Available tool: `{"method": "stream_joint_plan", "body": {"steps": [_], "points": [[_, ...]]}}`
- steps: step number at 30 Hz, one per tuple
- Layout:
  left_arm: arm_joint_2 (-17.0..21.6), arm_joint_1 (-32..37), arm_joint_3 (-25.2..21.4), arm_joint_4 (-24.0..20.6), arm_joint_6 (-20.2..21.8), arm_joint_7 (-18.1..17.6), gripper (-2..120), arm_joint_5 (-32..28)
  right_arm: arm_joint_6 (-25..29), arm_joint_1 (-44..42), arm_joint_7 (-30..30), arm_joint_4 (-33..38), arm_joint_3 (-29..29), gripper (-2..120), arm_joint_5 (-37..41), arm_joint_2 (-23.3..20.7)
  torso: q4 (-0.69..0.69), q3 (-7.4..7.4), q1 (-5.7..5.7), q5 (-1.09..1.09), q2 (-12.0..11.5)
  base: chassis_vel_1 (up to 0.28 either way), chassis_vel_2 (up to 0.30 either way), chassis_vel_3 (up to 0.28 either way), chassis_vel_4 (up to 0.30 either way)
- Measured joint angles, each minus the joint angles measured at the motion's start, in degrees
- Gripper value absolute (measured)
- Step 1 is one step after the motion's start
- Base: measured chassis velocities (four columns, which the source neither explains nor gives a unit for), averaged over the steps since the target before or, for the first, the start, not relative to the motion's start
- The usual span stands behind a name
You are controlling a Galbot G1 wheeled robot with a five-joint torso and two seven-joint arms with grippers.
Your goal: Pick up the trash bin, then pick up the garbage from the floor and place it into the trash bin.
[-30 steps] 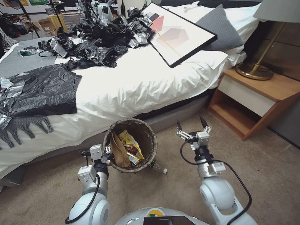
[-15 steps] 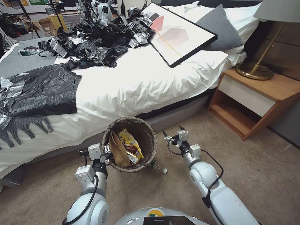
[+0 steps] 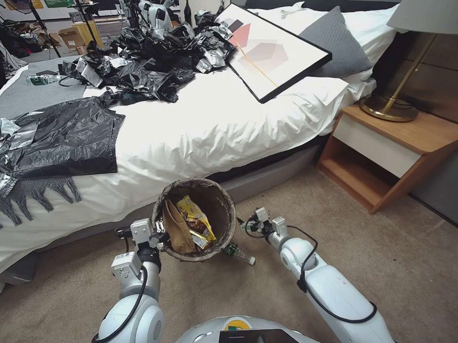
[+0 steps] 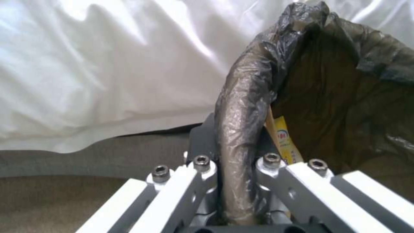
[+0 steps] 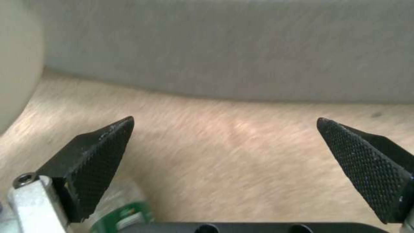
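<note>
The left gripper (image 3: 161, 237) is raised in front of the torso, its fingers (image 4: 202, 181) pinching the bag-covered rim of the bin (image 3: 221, 199), which hangs just before the bed (image 3: 212, 126) above the floor (image 3: 420, 264). Inside the bin lie a brown paper bag (image 3: 177, 229) and a yellow wrapper (image 3: 193, 216). The right arm reaches forward and low, its gripper (image 3: 244, 225) beside the bin, fingers (image 5: 99, 149) spread wide over the carpet. A bottle (image 3: 238, 253) lies on the floor just below the bin, close to the right gripper.
</note>
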Motion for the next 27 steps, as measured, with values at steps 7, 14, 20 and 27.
{"method": "stream_joint_plan", "body": {"steps": [7,14,20,27], "points": [[-0.4,-0.3,-0.1,0.3,0.1,0.0,4,0.0,-1.2,1.6,-6.2,-3.0,-4.1,100,0.6,-1.7,0.0,0.0,0.0,0.0,0.0,0.0,0.0,0.0,0.0],[-0.7,-0.6,0.1,0.6,0.1,0.0,4,0.1,0.8,1.4,-13.3,-4.0,-5.0,100,-3.7,-4.4,0.0,0.0,0.0,0.0,0.0,0.0,0.0,0.0,0.0],[-0.7,-0.8,0.2,0.8,0.1,0.1,4,0.2,2.9,1.0,-17.4,-5.6,-4.8,100,-7.4,-4.4,0.0,0.0,0.0,0.0,0.0,0.0,0.0,0.0,0.0],[-0.7,-0.7,0.2,0.8,0.1,0.1,4,0.3,3.9,1.5,-18.2,-7.6,-5.1,100,-8.4,-3.4,0.0,0.0,0.0,0.0,0.0,0.0,0.0,0.0,0.0]]}}
